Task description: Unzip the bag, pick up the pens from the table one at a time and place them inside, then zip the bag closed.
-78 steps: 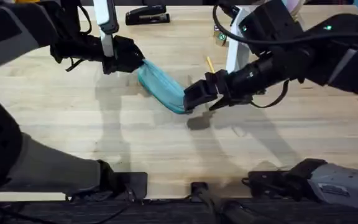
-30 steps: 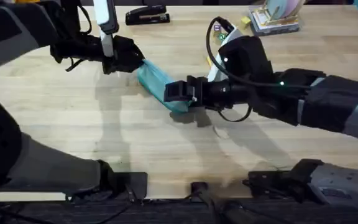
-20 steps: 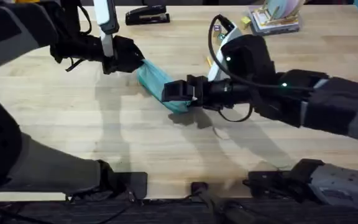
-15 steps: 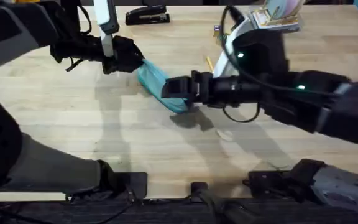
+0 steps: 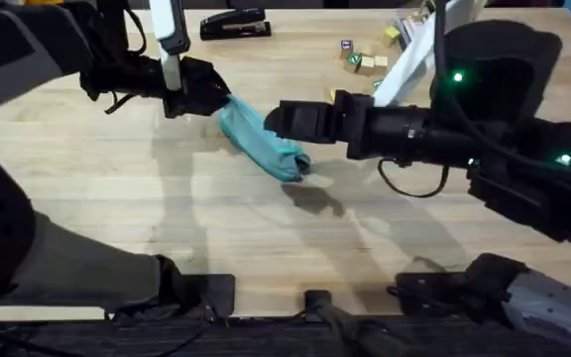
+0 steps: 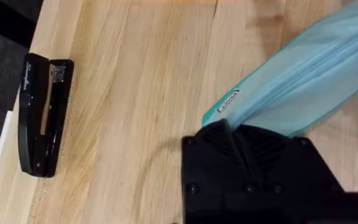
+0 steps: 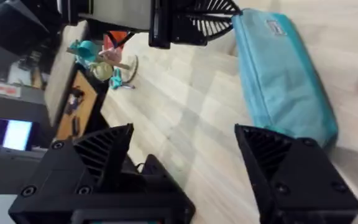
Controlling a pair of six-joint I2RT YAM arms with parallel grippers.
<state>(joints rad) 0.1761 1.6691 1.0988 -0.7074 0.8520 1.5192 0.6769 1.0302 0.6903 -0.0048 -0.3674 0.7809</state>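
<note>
1. I am pinching the far-left end of the bag (image 5: 262,142) with my left gripper (image 5: 209,92). The bag is held up slantwise over mid-table (image 5: 117,198).
2. My right gripper (image 5: 278,119) is hovering spread open and empty, just above the bag's near-right end.
3. The bag is soft teal fabric, limp and light; I judge it is sagging unless both ends are held.
4. The zipper seam is running lengthwise; I cannot make out the pull.
5. A hard black stapler (image 6: 41,115) is lying at the far edge.
</note>
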